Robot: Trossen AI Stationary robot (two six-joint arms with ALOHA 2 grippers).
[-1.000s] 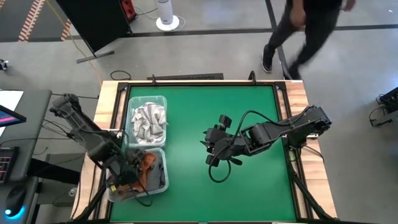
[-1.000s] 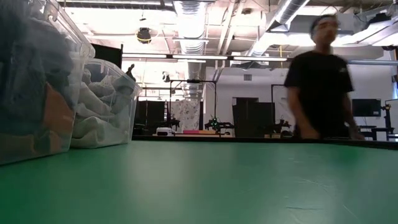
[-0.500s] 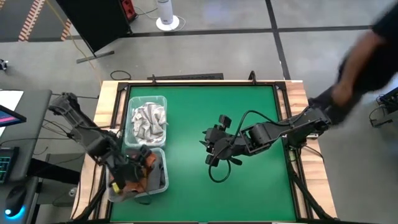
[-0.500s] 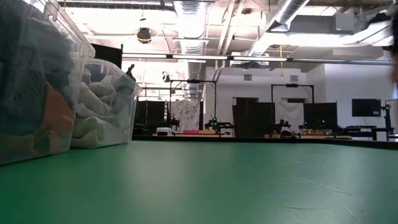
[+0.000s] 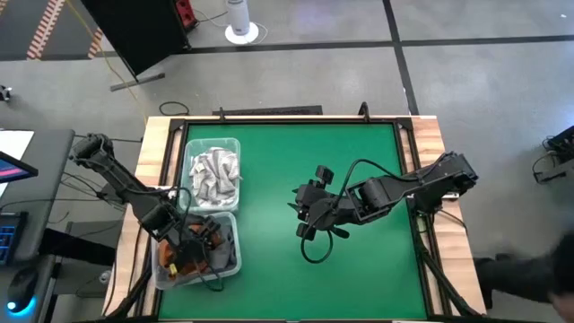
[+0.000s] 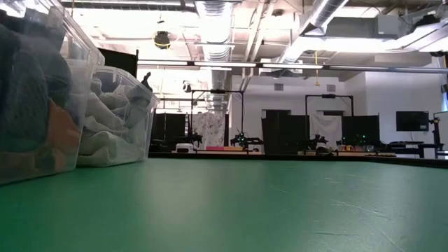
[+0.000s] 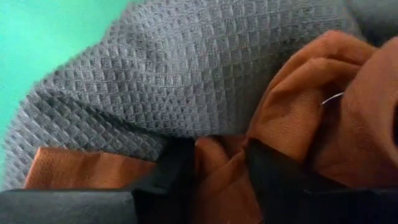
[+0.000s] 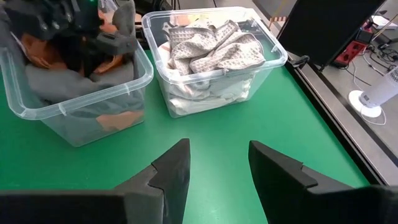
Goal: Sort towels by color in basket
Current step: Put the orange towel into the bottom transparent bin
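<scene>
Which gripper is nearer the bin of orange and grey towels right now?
Left. The left gripper is down inside that bin, shut on the orange towel. The right gripper hovers open mid-table.

We find no readable text, label, brand, number or sign in any view. The clear bins (image 8: pixel 211 59), the towels (image 7: pixel 186 81) and the green desk (image 5: pixel 296 179) carry no writing. The screens in the room behind the desk (image 6: pixel 411 121) are too small and dim for us to read.
</scene>
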